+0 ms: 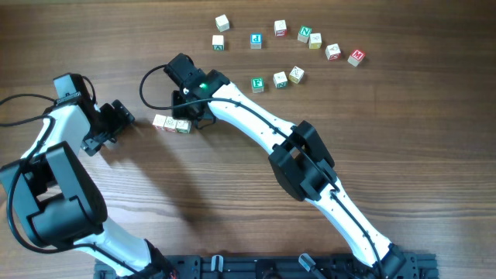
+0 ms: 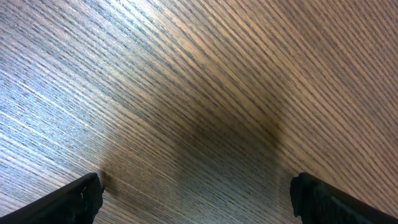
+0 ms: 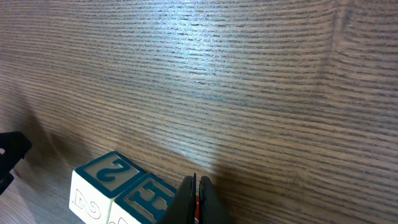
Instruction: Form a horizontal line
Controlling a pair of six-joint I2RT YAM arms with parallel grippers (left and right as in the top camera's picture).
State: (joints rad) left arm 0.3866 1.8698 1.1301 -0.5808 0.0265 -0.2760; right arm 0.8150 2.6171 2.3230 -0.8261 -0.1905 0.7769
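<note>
The horizontal line (image 1: 171,122) is a short row of pale letter cubes lying left of the table's middle. In the right wrist view its cubes show teal tops, a "2" cube (image 3: 102,180) and an "H" cube (image 3: 144,198) joined edge to edge. My right gripper (image 1: 188,115) is shut, its tips (image 3: 196,199) pressed together right beside the "H" cube at the row's right end. A sliver of red shows between the tips. My left gripper (image 1: 110,128) is wide open and empty (image 2: 196,190), a little left of the row, over bare wood.
Several loose letter cubes lie scattered at the back right, among them a blue-lettered cube (image 1: 256,40), a green one (image 1: 258,84) and a red one (image 1: 356,56). The right arm (image 1: 302,155) stretches diagonally across the table. A black rail (image 1: 271,267) runs along the front edge.
</note>
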